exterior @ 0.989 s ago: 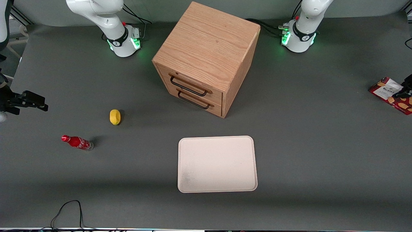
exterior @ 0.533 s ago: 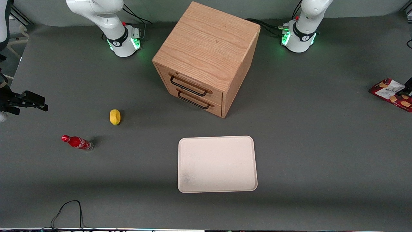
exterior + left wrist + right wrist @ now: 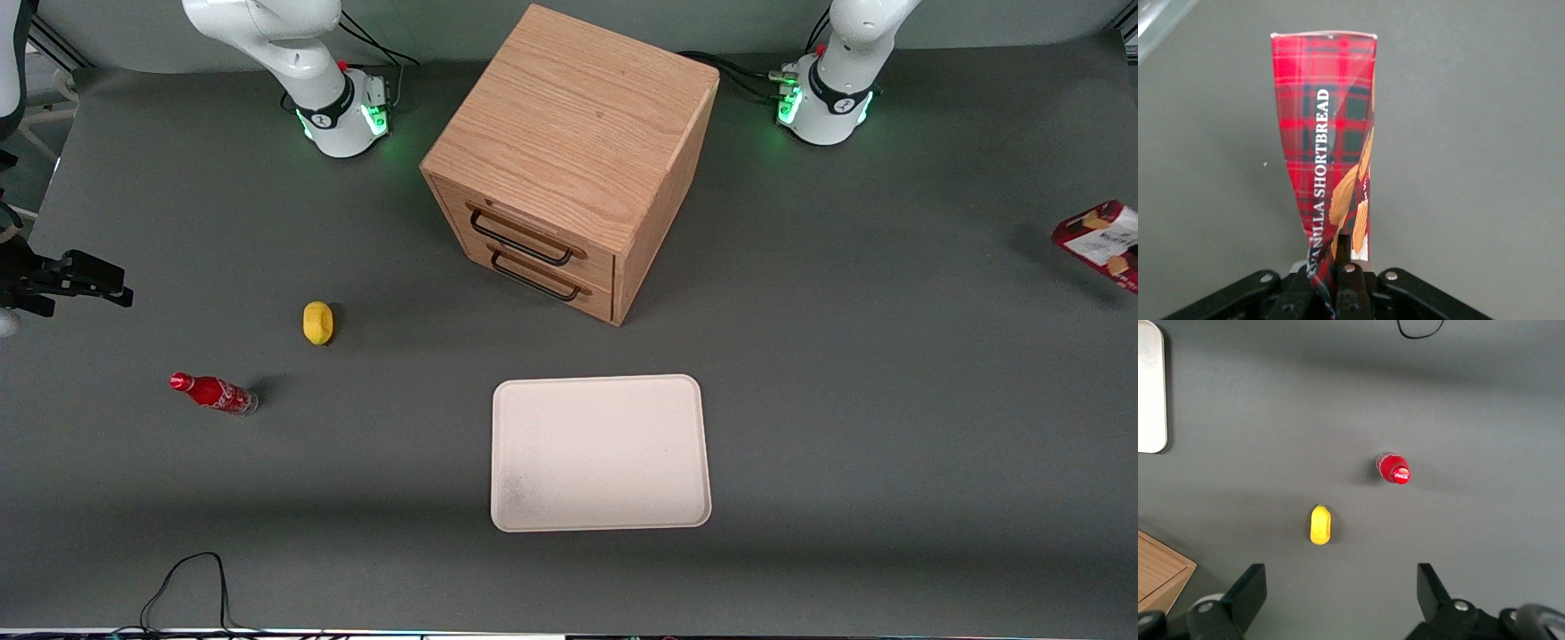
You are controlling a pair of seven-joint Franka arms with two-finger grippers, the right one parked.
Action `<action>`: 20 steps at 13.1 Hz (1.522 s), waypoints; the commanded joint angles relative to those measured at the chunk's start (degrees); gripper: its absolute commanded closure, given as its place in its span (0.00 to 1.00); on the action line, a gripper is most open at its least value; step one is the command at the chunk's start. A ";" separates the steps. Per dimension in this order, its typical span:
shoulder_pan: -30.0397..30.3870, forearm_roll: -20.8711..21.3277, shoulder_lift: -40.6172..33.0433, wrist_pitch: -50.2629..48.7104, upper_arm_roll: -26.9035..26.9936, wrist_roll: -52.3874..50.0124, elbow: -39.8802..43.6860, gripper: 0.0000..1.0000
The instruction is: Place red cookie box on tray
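The red cookie box (image 3: 1102,242) hangs above the table at the working arm's end, lifted clear with its shadow on the mat beneath. In the left wrist view the red plaid box (image 3: 1328,147) reads "VANILLA SHORTBREAD" and stands on edge between my fingers. My gripper (image 3: 1336,277) is shut on its near end; in the front view the gripper itself is out of frame. The cream-white tray (image 3: 600,452) lies flat and bare near the front camera, in front of the drawer cabinet.
A wooden two-drawer cabinet (image 3: 569,160) stands mid-table, farther from the front camera than the tray. A yellow lemon-like object (image 3: 317,322) and a small red soda bottle (image 3: 213,393) lie toward the parked arm's end. A black cable (image 3: 182,587) loops at the front edge.
The cookie box has risen off the table in my gripper and shifted outward toward the working arm's end, partly leaving the front view. Nothing else moved.
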 commanded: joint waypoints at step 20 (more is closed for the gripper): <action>-36.52 2.70 0.36 -39.02 0.04 14.39 34.25 1.00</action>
